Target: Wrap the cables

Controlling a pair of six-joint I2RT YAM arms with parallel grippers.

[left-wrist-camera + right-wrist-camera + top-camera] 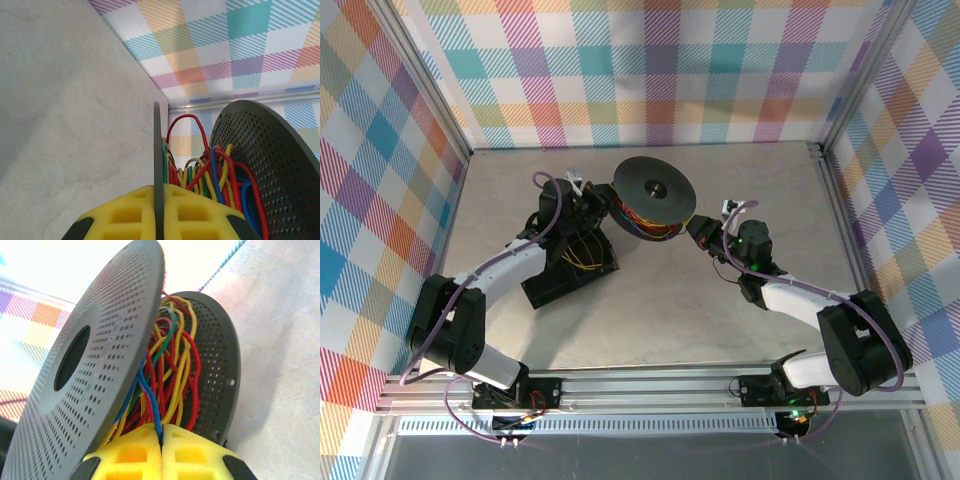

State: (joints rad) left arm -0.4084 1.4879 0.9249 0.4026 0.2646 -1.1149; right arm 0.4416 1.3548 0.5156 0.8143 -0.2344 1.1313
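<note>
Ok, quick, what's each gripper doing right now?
Left gripper: jaws closed on the rim of the dark grey perforated round spool flange.
Right gripper: jaws closed on the thin blue cable.

A: colour of the spool?
B: dark grey, dotted with holes. The cables on it: red, yellow, blue, some green.
A: and the walls?
B: pastel plaid in teal, pink, orange, purple. The table is mottled beige-grey.
A: the right gripper pads?
B: yellow, black corners. The arm cables are lilac.
</note>
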